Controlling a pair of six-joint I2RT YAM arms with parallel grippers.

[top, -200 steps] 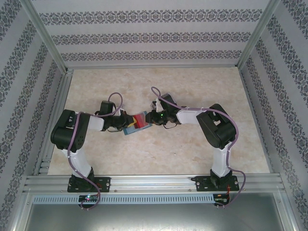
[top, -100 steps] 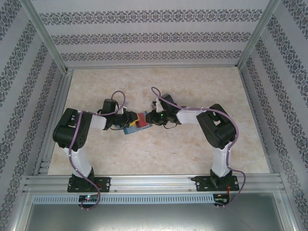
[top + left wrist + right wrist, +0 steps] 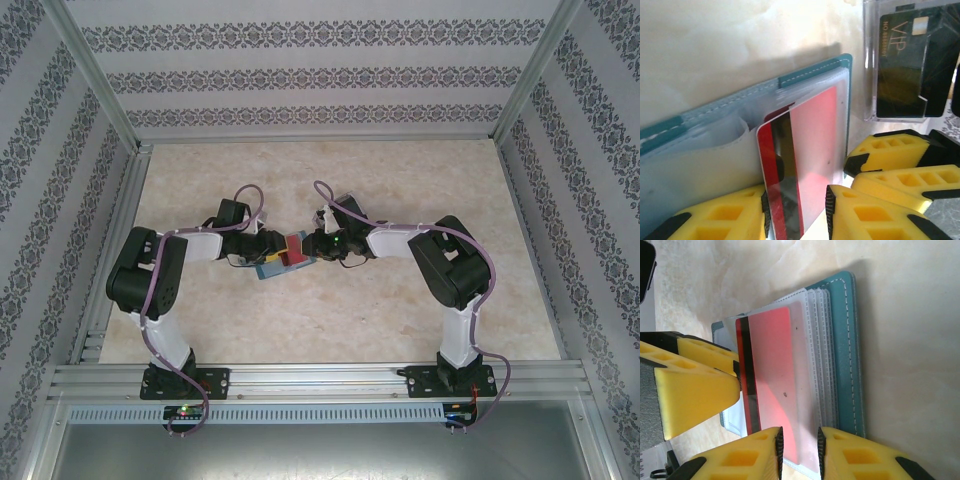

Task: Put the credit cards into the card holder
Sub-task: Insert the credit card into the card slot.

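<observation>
Your left gripper stood partly open, its jaws straddling the red card with a gap on one side, gripping nothing. That card sat half inside a clear sleeve of the teal card holder, which lay open on the table. Your right gripper was partly open over the holder's sleeve edge, pinching nothing. A dark card rested in the clear tray nearby.

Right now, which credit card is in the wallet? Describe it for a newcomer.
On the beige marbled table lies an open teal stitched card holder. Partly inside its frosted sleeve sits the red plastic card with a dark stripe, unlike the dark VIP card in the clear tray.
</observation>
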